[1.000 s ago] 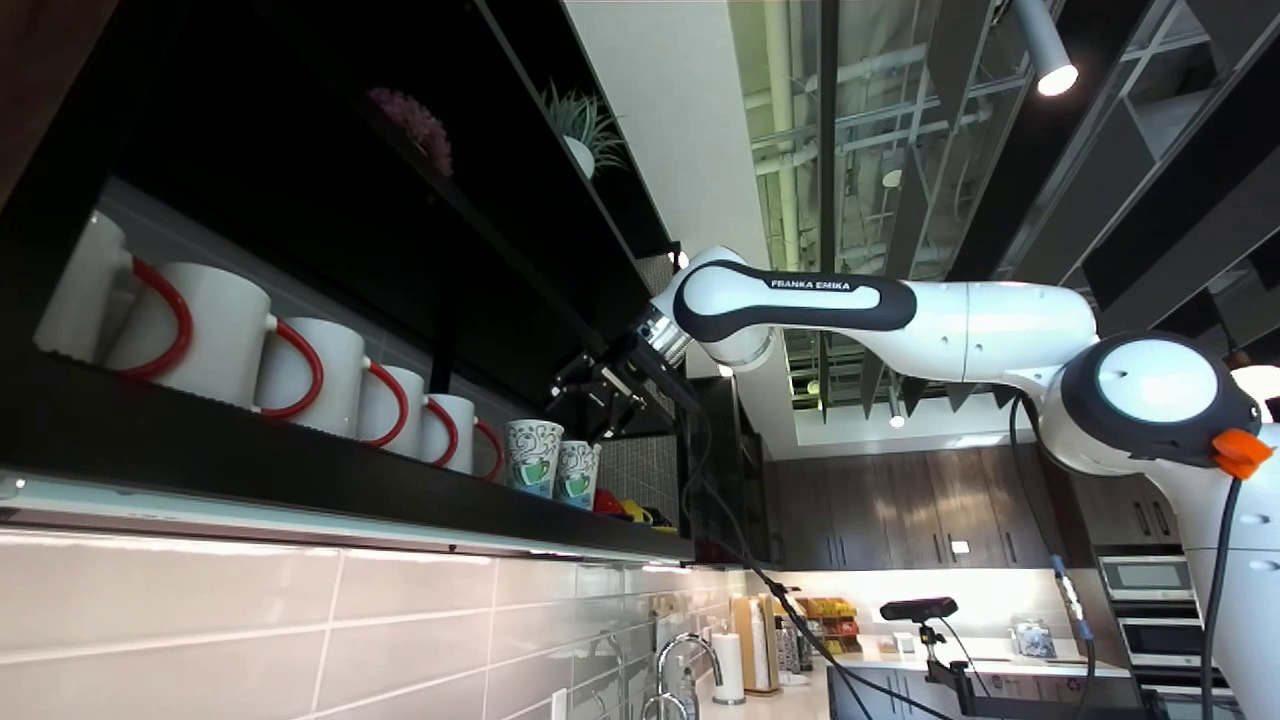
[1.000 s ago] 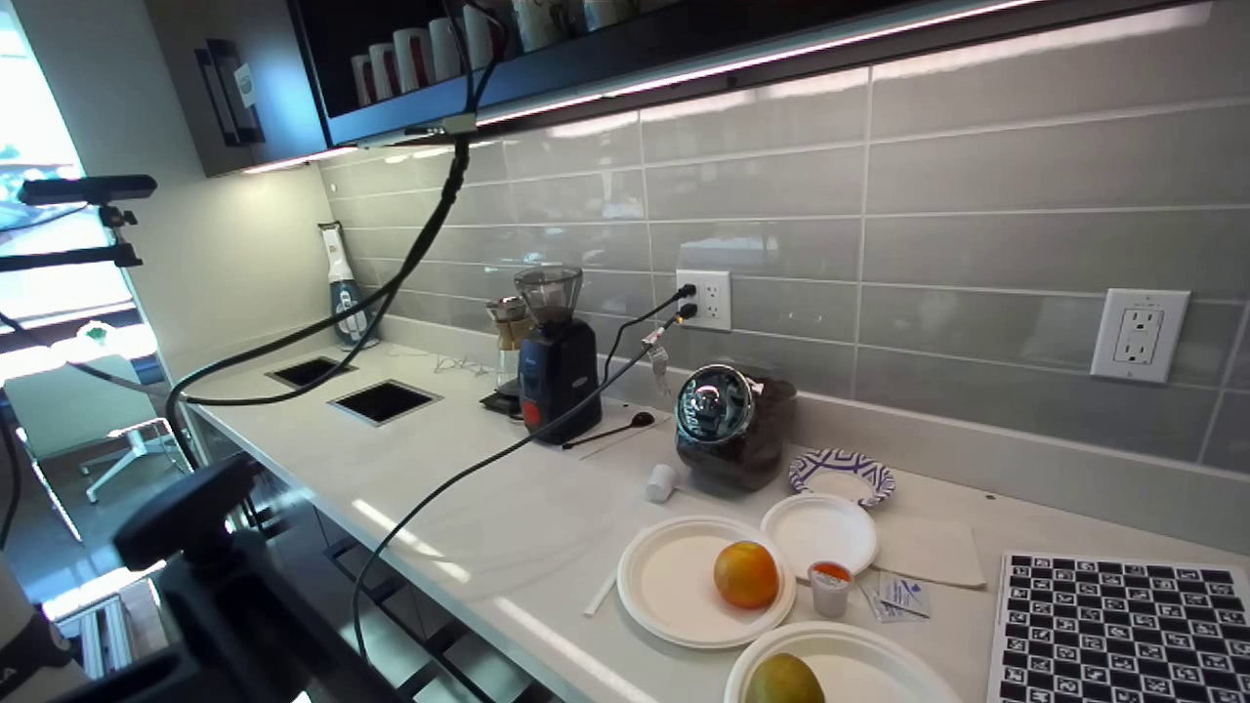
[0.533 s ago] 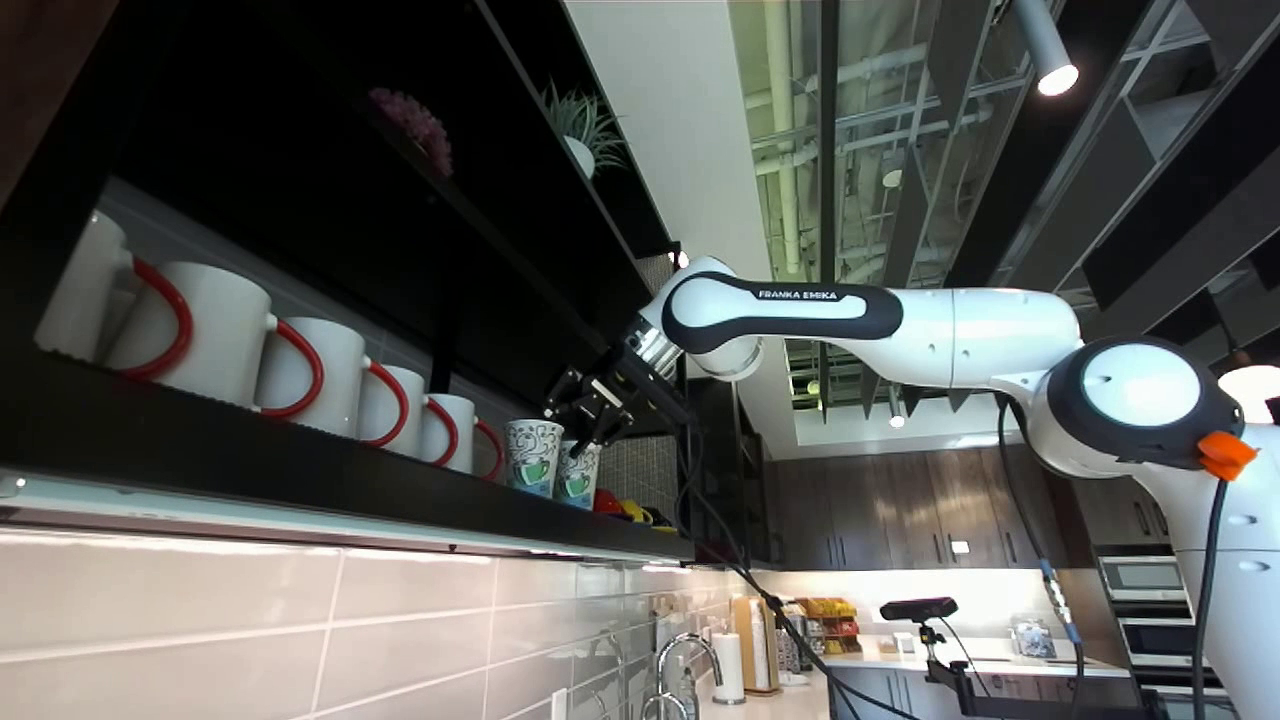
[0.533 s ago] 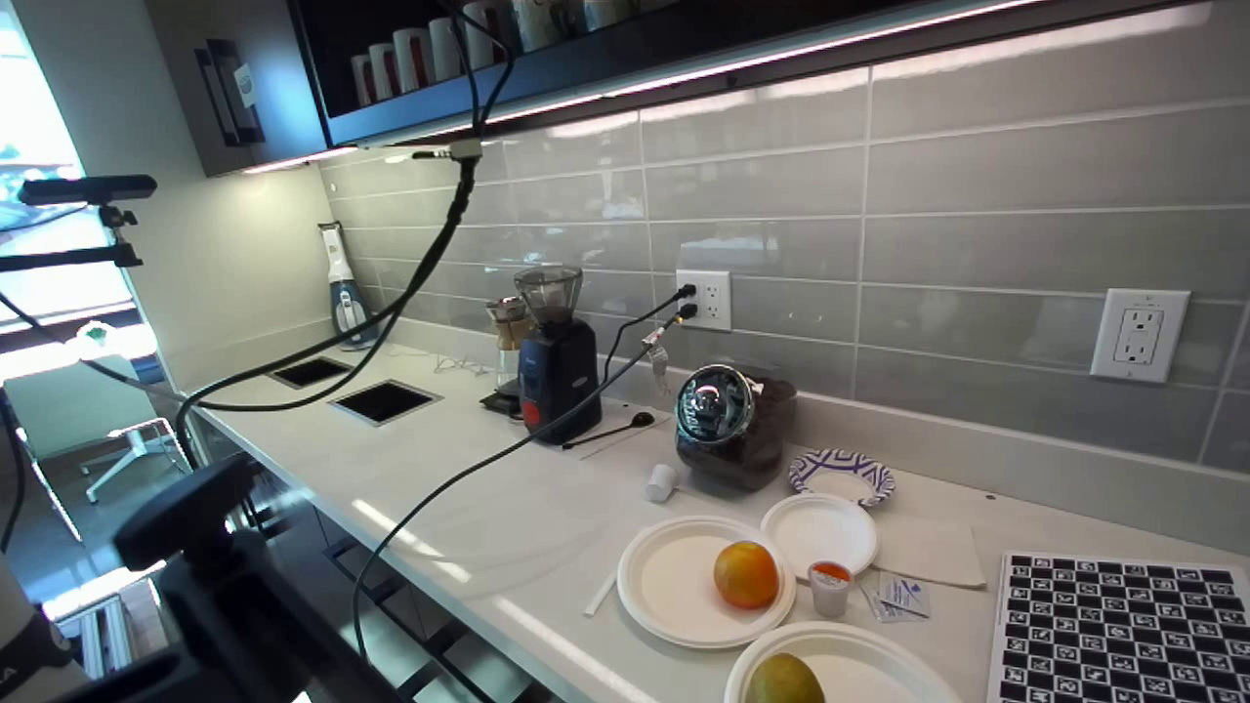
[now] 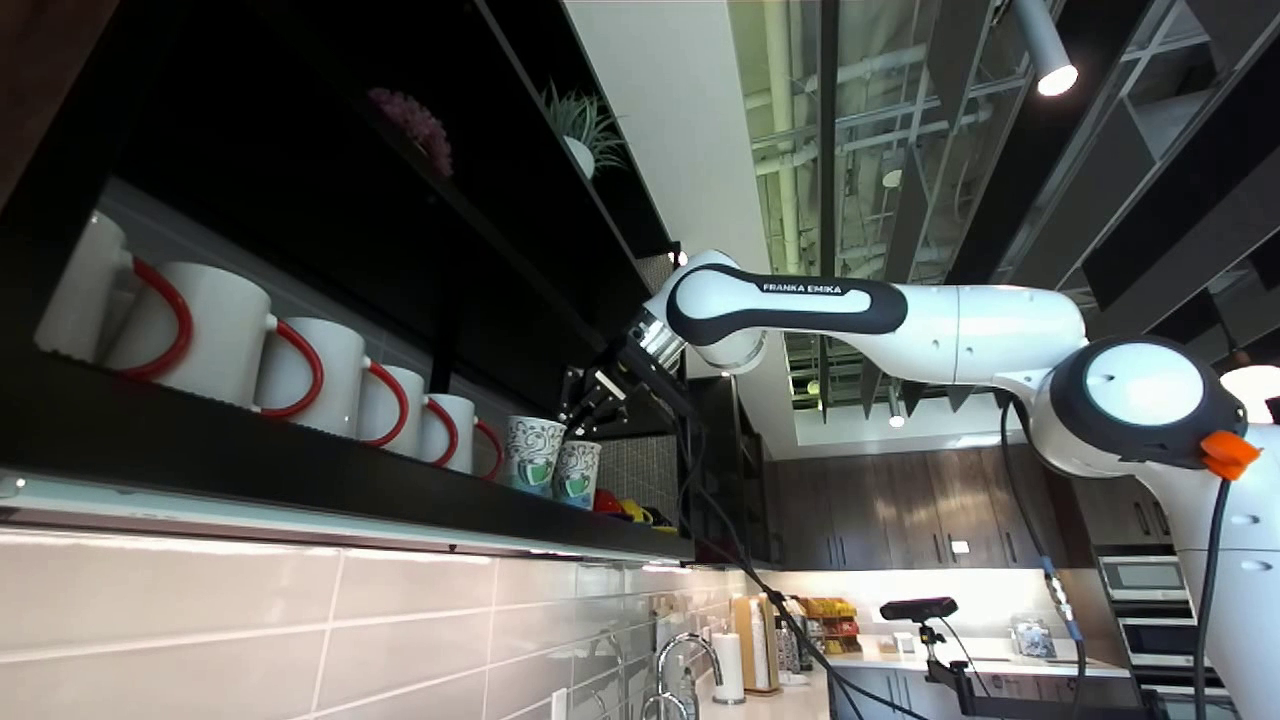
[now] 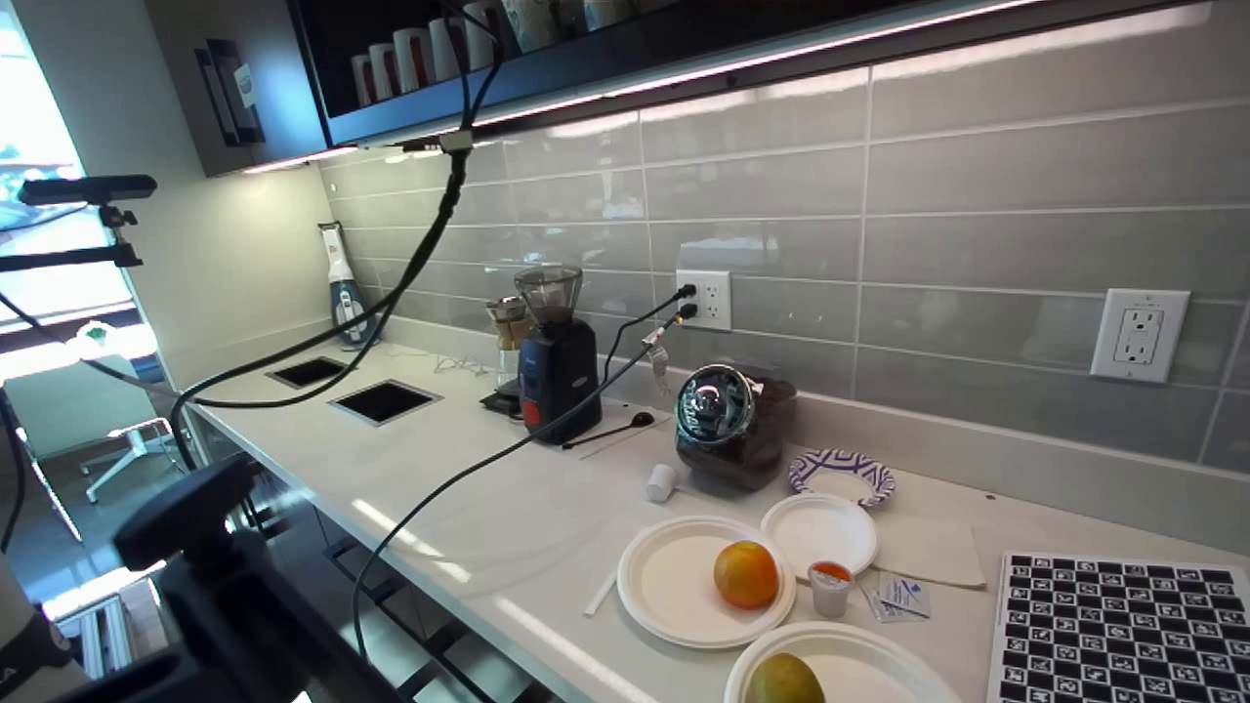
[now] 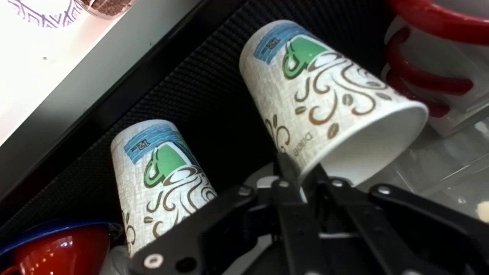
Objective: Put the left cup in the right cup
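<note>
Two patterned paper cups stand side by side on a black shelf, and both exterior views show them. The left cup (image 5: 533,452) (image 6: 532,24) leans slightly; in the wrist view this left cup (image 7: 305,80) lies on the right side, its mouth facing the camera. My gripper (image 7: 301,173) is shut on its rim, with one finger outside the wall and the other inside. Beside it the right cup (image 5: 577,475) (image 6: 607,12) stands apart from my gripper (image 5: 578,425). In the wrist view the right cup (image 7: 156,172) is at left, its mouth hidden behind the gripper's linkage.
White mugs (image 5: 208,335) with red handles line the shelf (image 5: 300,462) next to the left cup. Past the right cup sits a red cup (image 7: 65,250) with a blue rim. An upper shelf hangs close above the gripper. Black cables (image 6: 430,234) dangle from the arm.
The gripper dipped toward the cups, then rose a little, and its fingers closed on the left cup's rim. That cup has tipped slightly; the right cup has not moved.
</note>
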